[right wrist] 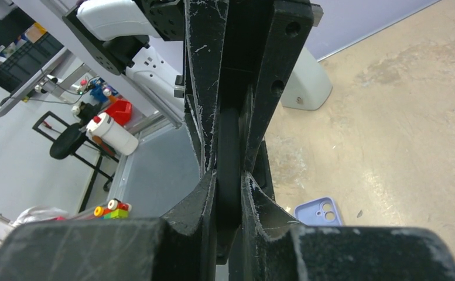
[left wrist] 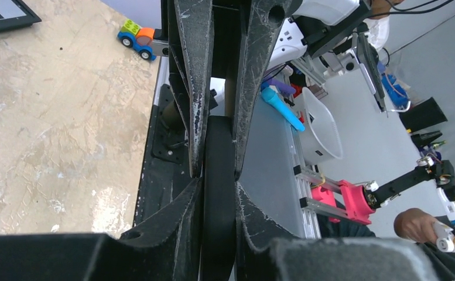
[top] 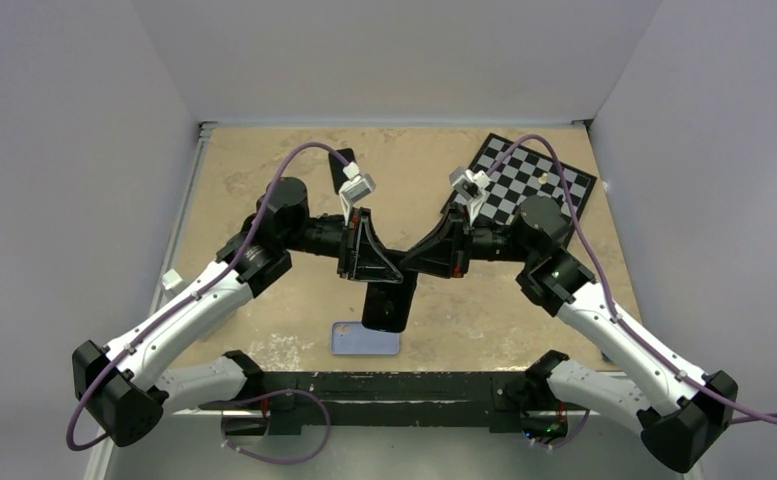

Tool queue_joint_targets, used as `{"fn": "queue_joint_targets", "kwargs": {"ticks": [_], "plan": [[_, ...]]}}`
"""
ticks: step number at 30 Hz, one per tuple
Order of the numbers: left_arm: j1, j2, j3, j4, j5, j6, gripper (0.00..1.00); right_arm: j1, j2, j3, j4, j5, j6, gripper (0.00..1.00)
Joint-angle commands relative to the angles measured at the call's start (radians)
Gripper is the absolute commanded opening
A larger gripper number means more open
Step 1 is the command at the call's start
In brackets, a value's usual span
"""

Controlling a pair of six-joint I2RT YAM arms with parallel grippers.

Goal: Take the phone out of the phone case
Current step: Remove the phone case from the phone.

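Observation:
The phone [top: 388,305], still in a black case, hangs upright over the table's near middle, held from both sides. My left gripper [top: 372,268] is shut on it from the left and my right gripper [top: 426,262] from the right. The left wrist view shows the phone's dark edge [left wrist: 219,234] pinched in my left gripper [left wrist: 218,182], with the other arm's fingers clamped on it above. In the right wrist view the same edge [right wrist: 229,146] sits in my right gripper [right wrist: 229,177]. Another phone case [top: 366,339], pale lavender, lies empty on the table just below; its camera cutout [right wrist: 318,212] shows.
A checkerboard [top: 529,180] lies at the back right. Another black phone [top: 342,168] rests at the back, partly behind my left wrist. A black rail [top: 394,385] runs along the near edge. A small toy car [left wrist: 137,38] sits by the table's side.

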Motion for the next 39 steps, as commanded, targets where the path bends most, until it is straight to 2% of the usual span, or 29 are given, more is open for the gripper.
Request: {"fn": "queue_joint_targets", "kwargs": {"ticks": [1,3,4,5,6,8,9,11,13,18,22,26,29,32,39], "plan": [[-0.008,-0.014,0.059,-0.048,0.068,0.049,0.23,-0.002,0.008,0.048,0.044,0.016,-0.007,0.0],[-0.01,-0.015,0.057,-0.067,0.068,0.061,0.22,-0.002,0.019,0.059,0.048,0.018,-0.002,0.0],[-0.011,-0.015,0.057,-0.071,0.065,0.063,0.15,-0.002,0.025,0.065,0.049,0.018,0.003,0.0],[-0.011,-0.017,0.059,-0.08,0.051,0.07,0.01,-0.002,0.03,0.069,0.048,0.019,0.005,0.0],[-0.011,-0.025,0.063,-0.103,0.009,0.082,0.0,-0.002,0.033,0.071,0.044,0.023,0.017,0.06],[-0.009,-0.054,0.06,-0.119,-0.096,0.09,0.0,-0.002,0.027,0.077,-0.027,0.116,0.014,0.38],[-0.004,-0.075,0.054,-0.118,-0.165,0.082,0.0,-0.003,0.018,0.085,-0.1,0.195,-0.003,0.49],[0.018,-0.128,0.027,-0.097,-0.284,0.037,0.0,-0.003,-0.006,0.072,-0.193,0.335,0.006,0.63],[0.075,-0.158,-0.005,-0.045,-0.336,-0.055,0.0,-0.002,-0.055,0.008,-0.177,0.373,0.031,0.68],[0.179,-0.151,-0.049,0.143,-0.279,-0.259,0.0,-0.004,-0.134,-0.199,0.021,0.302,0.095,0.7],[0.192,-0.102,-0.048,0.26,-0.224,-0.352,0.0,0.0,-0.127,-0.3,0.219,0.159,0.184,0.62],[0.199,-0.061,-0.054,0.364,-0.199,-0.428,0.0,0.008,-0.135,-0.362,0.392,0.103,0.262,0.57],[0.2,-0.039,-0.053,0.425,-0.18,-0.473,0.0,0.009,-0.143,-0.369,0.423,0.076,0.266,0.52],[0.2,-0.026,-0.039,0.419,-0.168,-0.472,0.0,0.009,-0.16,-0.372,0.436,0.058,0.254,0.5],[0.2,-0.02,-0.038,0.402,-0.165,-0.454,0.0,0.009,-0.194,-0.361,0.432,0.053,0.238,0.52]]}}
